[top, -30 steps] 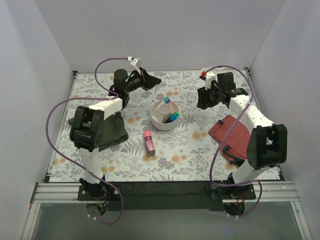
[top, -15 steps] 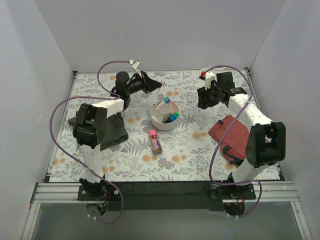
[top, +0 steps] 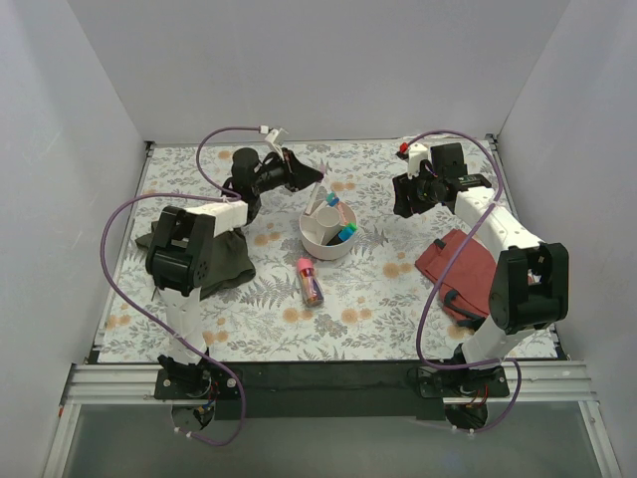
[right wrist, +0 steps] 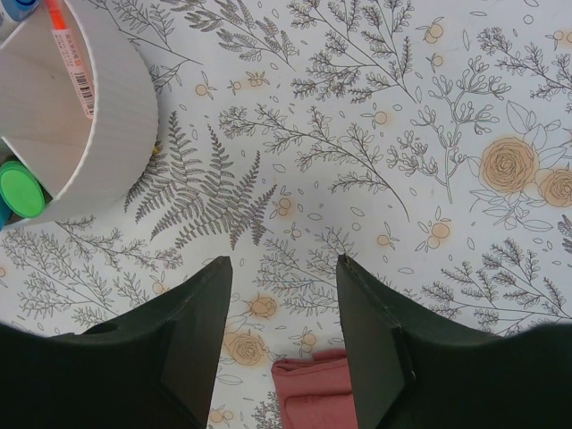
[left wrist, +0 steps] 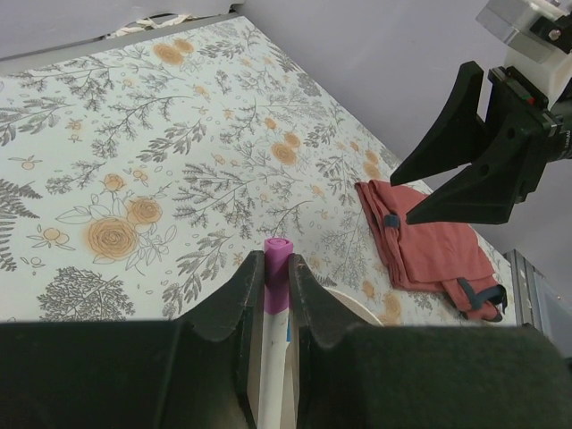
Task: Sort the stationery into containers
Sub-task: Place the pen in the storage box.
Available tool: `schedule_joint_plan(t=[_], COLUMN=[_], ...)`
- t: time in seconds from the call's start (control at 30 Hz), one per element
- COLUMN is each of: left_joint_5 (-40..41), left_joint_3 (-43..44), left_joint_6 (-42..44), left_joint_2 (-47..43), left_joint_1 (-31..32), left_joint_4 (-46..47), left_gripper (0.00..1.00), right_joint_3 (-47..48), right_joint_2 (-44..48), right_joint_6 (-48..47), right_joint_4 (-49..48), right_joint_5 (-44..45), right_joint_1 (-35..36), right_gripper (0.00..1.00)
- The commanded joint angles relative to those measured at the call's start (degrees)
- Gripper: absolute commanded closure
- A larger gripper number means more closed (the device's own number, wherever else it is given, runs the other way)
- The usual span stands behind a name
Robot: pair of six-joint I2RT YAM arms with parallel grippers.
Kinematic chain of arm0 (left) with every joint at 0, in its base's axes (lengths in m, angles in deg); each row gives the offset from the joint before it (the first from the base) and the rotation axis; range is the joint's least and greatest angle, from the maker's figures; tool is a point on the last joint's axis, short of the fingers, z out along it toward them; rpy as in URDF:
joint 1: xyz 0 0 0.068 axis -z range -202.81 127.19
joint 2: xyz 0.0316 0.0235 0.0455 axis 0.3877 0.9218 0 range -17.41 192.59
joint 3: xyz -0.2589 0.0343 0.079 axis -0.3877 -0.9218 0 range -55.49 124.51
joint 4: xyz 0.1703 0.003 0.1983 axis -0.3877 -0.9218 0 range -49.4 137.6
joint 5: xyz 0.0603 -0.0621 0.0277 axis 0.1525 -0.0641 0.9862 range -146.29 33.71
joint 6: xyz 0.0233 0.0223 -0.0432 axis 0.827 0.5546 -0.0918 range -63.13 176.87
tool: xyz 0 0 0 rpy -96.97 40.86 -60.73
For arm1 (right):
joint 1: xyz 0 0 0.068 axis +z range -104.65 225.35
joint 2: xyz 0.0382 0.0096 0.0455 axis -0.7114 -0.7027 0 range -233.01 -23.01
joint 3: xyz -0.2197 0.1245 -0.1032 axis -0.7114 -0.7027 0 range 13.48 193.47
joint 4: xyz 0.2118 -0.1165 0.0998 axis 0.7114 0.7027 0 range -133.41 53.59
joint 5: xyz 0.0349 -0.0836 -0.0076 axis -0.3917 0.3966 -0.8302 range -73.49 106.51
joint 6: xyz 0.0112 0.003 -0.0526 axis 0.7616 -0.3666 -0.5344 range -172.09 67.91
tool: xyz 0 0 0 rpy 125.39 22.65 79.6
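Left gripper [left wrist: 275,273]: pinching pink-capped white pen [left wrist: 278,253], tilted above divided bowl [top: 311,242] at its 11 o'clock rim. Best handling: lower the tip inside a compartment before releasing. Right gripper [right wrist: 281,268]: spread, empty, at bowl's 2 o'clock. Pink tube [top: 310,282]: lying on desk [top: 398,299], 6 o'clock.

The left arm [top: 184,254] and right arm [top: 518,274] have white link shells between bulky black joint housings. A purple cable [top: 107,261] loops loosely along each. The left gripper [left wrist: 275,270] and right gripper [right wrist: 284,268] are matte black, with thick wedge-shaped fingers [right wrist: 192,344] tapering to blunt tips. A white connector [top: 267,130] sits on the left one's cable, and a red tab [top: 404,149] marks the right wrist.
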Motion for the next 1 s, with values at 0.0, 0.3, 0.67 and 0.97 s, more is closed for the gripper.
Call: schedule_joint_plan(t=[0.0, 0.3, 0.67, 0.97], left_joint_5=[-1.50, -1.50, -1.94, -2.47], left_joint_3=[-1.29, -1.90, -5.51, -7.09], left_joint_6=[1.77, 2.65, 3.44, 4.32], left_joint_2=[-0.85, -1.29, -3.75, -5.59], left_joint_1=[1.09, 1.88, 1.97, 1.97], left_joint_4=[3.22, 3.06, 3.14, 2.26], left_gripper=[1.00, 1.00, 1.00, 1.00], right_joint_3=[-0.25, -1.75, -2.72, -5.00], right_joint_2=[1.97, 3.21, 4.26, 6.10], right_joint_6=[-0.59, -1.03, -0.94, -0.94], right_joint_4=[-0.41, -0.23, -0.67, -1.46], right_joint_5=[0.19, -0.07, -0.51, -0.69], right_joint_1=[-0.28, -0.37, -0.37, -0.37], right_gripper=[0.41, 0.41, 0.41, 0.41])
